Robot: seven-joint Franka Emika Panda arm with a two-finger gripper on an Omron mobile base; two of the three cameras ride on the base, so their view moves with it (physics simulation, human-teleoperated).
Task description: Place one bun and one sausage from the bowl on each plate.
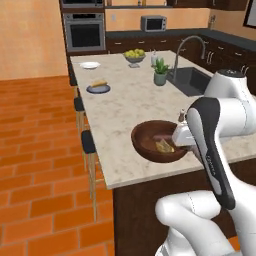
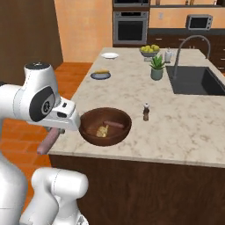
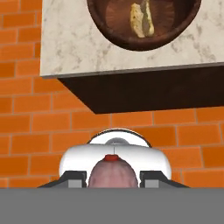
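With your fingers [image 2: 46, 145] pinching a sausage [image 2: 47, 141] off the worktop [image 2: 176, 127] edge, carry it level toward the blue-grey plate [image 2: 100, 76] at twelve o'clock beyond the bowl [image 2: 105, 126].

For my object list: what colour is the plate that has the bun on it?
Dark blue-grey. The plate with the bun shows best in the right base view.
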